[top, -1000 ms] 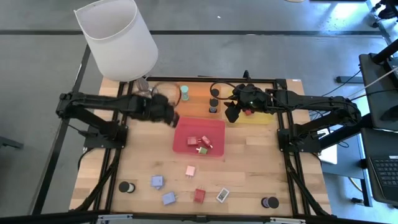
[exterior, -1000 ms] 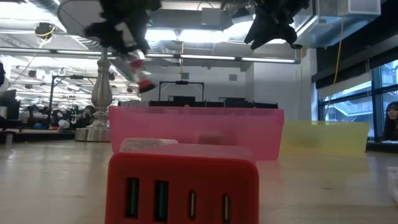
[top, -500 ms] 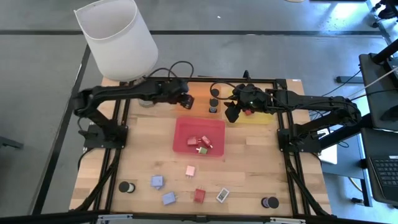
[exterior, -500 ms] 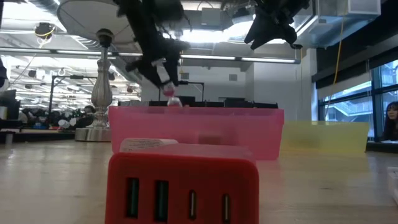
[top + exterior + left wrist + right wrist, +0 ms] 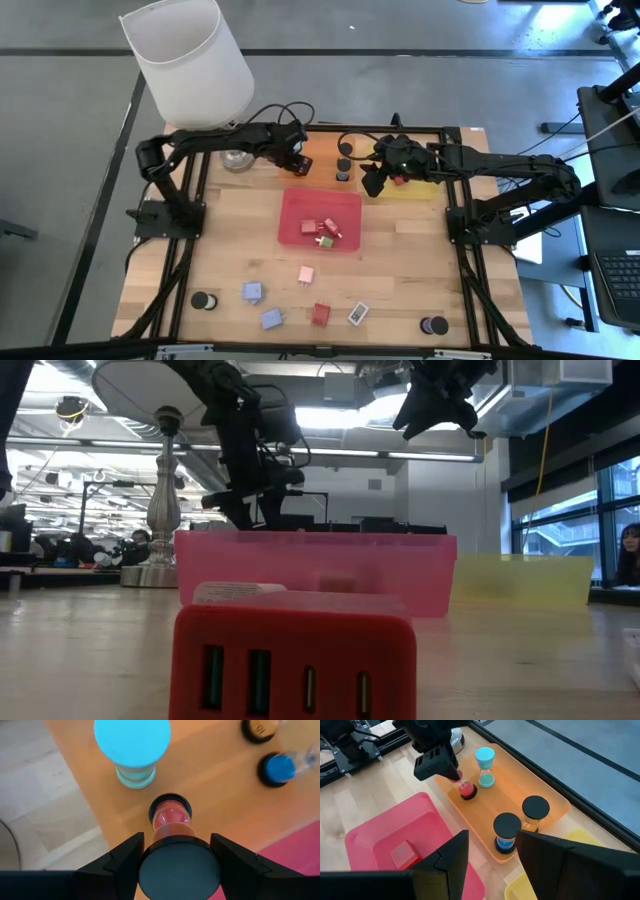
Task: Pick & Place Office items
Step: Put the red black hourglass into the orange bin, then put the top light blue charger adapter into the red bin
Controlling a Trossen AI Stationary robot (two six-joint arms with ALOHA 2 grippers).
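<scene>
Wooden table (image 5: 400,260): the left gripper (image 5: 175,841) is clenched on the black top cap of a red hourglass (image 5: 170,815) standing upright in the orange tray (image 5: 520,795), teal hourglass (image 5: 133,750) just at its 12 o'clock, blue hourglass (image 5: 506,834) and amber hourglass (image 5: 535,812) at 3 o'clock. Red tray (image 5: 300,215) at 6 o'clock holds small red blocks (image 5: 322,229); loose pink block (image 5: 306,274), lavender block (image 5: 253,292), white rectangle (image 5: 357,314) and black cylinder (image 5: 203,300) lie farther toward 6. Right gripper (image 5: 375,182) hangs released, fingers apart, by the yellow tray (image 5: 420,190); lamp (image 5: 190,65) at 11 o'clock.

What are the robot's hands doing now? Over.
Left gripper shut on red sand timer, standing it on orange tray. Right gripper hovering above the yellow tray. Nothing blocking.
</scene>
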